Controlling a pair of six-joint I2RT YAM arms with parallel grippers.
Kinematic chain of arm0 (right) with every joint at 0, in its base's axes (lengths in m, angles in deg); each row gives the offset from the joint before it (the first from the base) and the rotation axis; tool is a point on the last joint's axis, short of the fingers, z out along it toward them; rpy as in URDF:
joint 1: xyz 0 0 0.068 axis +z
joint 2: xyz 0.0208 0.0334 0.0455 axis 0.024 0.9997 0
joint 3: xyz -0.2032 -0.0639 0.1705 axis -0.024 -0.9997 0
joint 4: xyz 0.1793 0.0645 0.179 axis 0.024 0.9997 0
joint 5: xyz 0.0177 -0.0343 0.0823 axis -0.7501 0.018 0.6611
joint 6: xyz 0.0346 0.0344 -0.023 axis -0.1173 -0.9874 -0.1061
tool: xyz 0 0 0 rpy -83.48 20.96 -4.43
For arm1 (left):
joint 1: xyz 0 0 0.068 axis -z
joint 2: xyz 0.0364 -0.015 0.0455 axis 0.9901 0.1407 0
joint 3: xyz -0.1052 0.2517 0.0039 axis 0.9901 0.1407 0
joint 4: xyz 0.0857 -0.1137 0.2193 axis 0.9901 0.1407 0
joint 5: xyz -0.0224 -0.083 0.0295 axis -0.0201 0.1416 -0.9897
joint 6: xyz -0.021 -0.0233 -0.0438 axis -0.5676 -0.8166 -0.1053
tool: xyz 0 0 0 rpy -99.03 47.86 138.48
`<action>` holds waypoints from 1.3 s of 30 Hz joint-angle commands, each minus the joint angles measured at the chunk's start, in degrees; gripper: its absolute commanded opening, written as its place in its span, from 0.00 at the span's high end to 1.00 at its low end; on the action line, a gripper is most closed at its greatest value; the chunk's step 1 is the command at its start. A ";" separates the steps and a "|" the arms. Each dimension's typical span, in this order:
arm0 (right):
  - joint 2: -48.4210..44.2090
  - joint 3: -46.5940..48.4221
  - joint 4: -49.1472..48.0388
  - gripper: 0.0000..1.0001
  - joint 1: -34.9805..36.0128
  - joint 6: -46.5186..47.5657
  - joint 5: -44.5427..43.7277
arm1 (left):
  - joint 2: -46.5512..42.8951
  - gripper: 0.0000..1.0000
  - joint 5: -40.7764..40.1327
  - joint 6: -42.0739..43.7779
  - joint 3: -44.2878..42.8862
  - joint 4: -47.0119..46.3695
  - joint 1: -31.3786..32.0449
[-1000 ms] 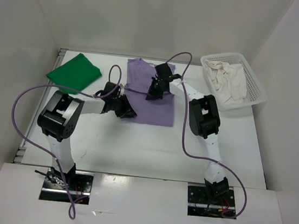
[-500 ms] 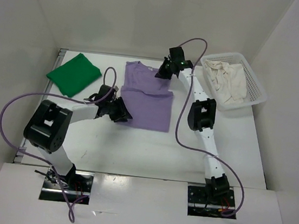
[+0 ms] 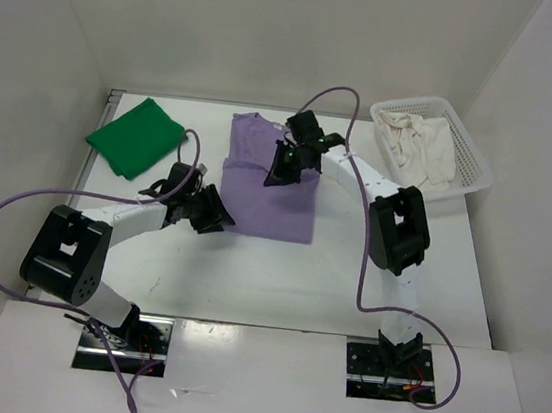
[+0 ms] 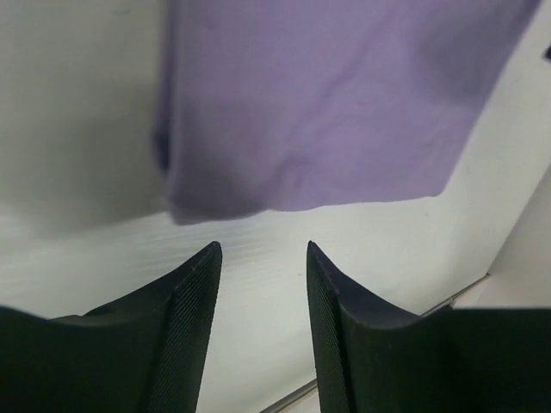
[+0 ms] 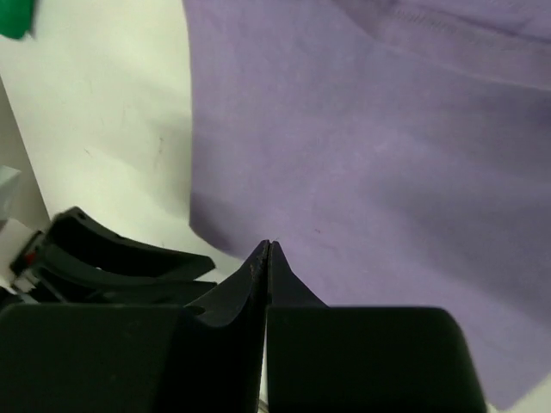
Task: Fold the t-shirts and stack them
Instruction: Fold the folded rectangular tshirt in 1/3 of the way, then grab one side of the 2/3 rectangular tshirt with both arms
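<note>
A pale purple t-shirt [image 3: 276,207] lies folded flat in the middle of the table. My left gripper [image 3: 220,218] sits low at its near left corner, just off the cloth. It is open, with only bare table between its fingers [image 4: 263,249], and the purple hem [image 4: 327,103] lies just ahead. My right gripper [image 3: 276,173] hovers over the purple shirt's upper middle with its fingertips pressed shut [image 5: 269,246] on nothing, purple cloth [image 5: 387,155] below. A bright green t-shirt [image 3: 135,137] lies folded at the back left. A cream t-shirt [image 3: 419,149] is bunched in the basket.
The white mesh basket [image 3: 482,171] stands at the back right corner. White walls close in the table on the left, back and right. The left gripper's black body [image 5: 112,258] shows in the right wrist view, close beside the right fingers.
The left gripper has drawn back left off the purple shirt's corner and opened wider. The right gripper swung to the shirt's collar end, then came back over its middle, still shut.
</note>
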 commanded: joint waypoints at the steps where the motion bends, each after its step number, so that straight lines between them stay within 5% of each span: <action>1: 0.61 -5.65 -9.98 1.00 -1.48 0.45 3.18 | -2.34 0.48 -0.03 1.08 1.60 -0.23 -2.03; 18: 25.30 30.45 -0.59 1.00 -8.16 1.59 -1.04 | 0.46 0.45 -0.82 1.08 1.25 0.38 -3.97; 22: 26.45 34.77 2.83 1.00 -8.77 1.59 0.45 | -1.37 0.36 -0.82 1.08 1.26 0.90 -3.97; 25: 16.82 26.99 1.54 1.00 -8.77 2.82 -0.68 | -1.91 0.36 -1.43 1.08 1.87 0.91 -5.20; 29: -2.26 -0.56 -7.60 0.94 -10.08 1.78 -2.19 | 0.98 0.36 0.41 1.08 1.87 -0.41 -6.43; 34: -18.00 -26.71 -16.82 0.67 -10.79 -2.27 -1.48 | 4.85 0.42 1.64 0.55 0.82 -2.69 -6.43; 39: -27.95 -46.25 -22.11 0.54 -12.63 -7.10 -0.61 | 8.19 0.51 1.64 1.08 0.11 -2.69 -6.43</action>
